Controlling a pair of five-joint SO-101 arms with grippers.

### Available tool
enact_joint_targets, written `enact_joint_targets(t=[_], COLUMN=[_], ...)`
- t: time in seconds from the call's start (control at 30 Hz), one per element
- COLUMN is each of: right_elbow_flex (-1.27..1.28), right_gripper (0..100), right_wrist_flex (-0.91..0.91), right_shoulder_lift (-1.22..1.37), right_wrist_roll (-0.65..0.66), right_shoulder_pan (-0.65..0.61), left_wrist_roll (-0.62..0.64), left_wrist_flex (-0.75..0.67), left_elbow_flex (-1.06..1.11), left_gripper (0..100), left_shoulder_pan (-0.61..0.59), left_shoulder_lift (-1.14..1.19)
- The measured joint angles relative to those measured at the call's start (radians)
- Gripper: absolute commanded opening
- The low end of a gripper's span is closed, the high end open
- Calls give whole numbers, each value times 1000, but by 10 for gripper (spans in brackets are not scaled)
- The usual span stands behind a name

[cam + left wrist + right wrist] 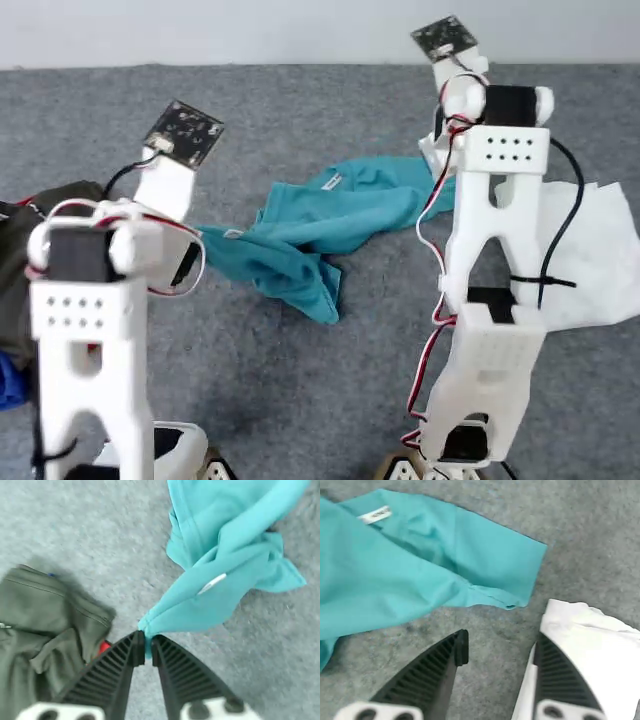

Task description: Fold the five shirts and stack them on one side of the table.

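Your teal shirt (340, 215) is soft matt cloth; the desk (300, 110) rough grey felt; left end effector (146, 647) ribbed black plastic.

Olive shirt (40, 625) partly off-frame

Teal shirt (330, 215), speckled grey table (300, 110).
White shirt (600, 250) right of the teal, olive-green shirt (45, 625) left, all 3 plain.

We see a table (300, 110) covered in grey, carpet-like fabric. On it a teal shirt (320, 225) lies crumpled near the middle, a white shirt (600, 250) lies folded toward the right side, and an olive shirt (12, 270) sits bunched at the left edge, with a bit of blue cloth (8, 385) just beside it.
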Motion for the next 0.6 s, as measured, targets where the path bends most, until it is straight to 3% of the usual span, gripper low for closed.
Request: enact_joint_targets(t=[0.17,0.37,0.6], right_elbow_flex=[272,624,901], right_gripper=[247,246,86], right_wrist_flex=[0,0,-100], right_shoulder_lift=[-135,-262,-311], right_wrist_roll=[3,32,5], right_shoulder_pan=[-118,-347,-519], left_wrist_roll=[84,149,155], left_wrist_flex=[-141,-350,-537], left_elbow_flex=[0,132,322], left_gripper=[13,13,13], left_shoulder_pan=[0,-12,-26], left_shoulder_lift=[-66,-72,-71])
